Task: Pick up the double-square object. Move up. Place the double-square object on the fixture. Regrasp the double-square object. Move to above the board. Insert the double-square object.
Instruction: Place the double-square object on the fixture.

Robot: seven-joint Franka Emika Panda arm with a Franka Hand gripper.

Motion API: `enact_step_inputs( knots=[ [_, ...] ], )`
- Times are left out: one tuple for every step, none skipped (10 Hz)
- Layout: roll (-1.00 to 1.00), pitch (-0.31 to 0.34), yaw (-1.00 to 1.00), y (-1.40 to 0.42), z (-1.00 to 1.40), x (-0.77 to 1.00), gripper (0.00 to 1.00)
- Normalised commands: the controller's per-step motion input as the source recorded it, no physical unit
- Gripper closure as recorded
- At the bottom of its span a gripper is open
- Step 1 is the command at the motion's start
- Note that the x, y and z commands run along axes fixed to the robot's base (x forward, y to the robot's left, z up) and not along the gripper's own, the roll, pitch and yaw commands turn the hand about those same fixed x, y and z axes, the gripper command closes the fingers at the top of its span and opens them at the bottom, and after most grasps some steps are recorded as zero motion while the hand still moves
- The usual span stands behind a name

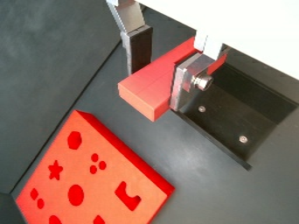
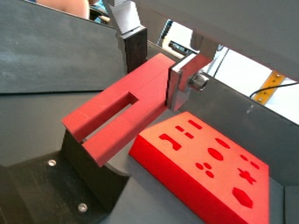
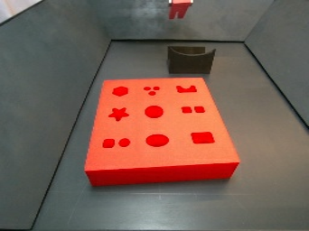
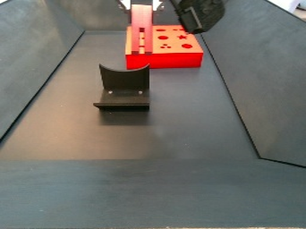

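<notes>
Wrist views first: our tool [image 1: 166, 63] is clamped on one end of the red block [image 1: 149, 87], which hangs above the dark holder [image 1: 239, 109] and beside the red board [image 1: 91, 175]. We judge the block rigid, light and smooth, so its flat sides suit the pads best.

Side views next: the block [image 4: 141, 22] rides high over the tabletop [image 3: 259, 189], clear of the holder [image 3: 191, 60] and board [image 3: 157, 126].
</notes>
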Motion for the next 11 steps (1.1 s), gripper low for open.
enact_step_inputs(
  knots=[
    [-0.16, 0.035, -0.06, 0.03, -0.03, 0.65, 1.0],
    [-0.15, 0.043, -0.05, 0.03, -0.02, 0.55, 1.0],
    [-0.15, 0.052, -0.05, 0.03, -0.02, 0.47, 1.0],
    [-0.15, 0.066, -0.04, 0.03, -0.02, 0.38, 1.0],
    [-0.15, 0.072, -0.04, 0.03, -0.02, 0.34, 1.0],
    [-0.15, 0.083, -0.04, 0.03, -0.02, 0.24, 1.0],
    [-0.15, 0.086, -0.04, 0.03, -0.02, 0.21, 1.0],
    [-1.0, 0.237, 0.01, 0.13, -1.0, 0.16, 1.0],
    [-0.99, 0.239, 0.0, 0.13, -1.0, 0.15, 1.0],
    [-0.86, 0.239, -0.09, 0.14, -1.0, 0.16, 1.0],
    [-0.72, 0.228, -0.14, 0.14, -1.0, 0.17, 1.0]
  ],
)
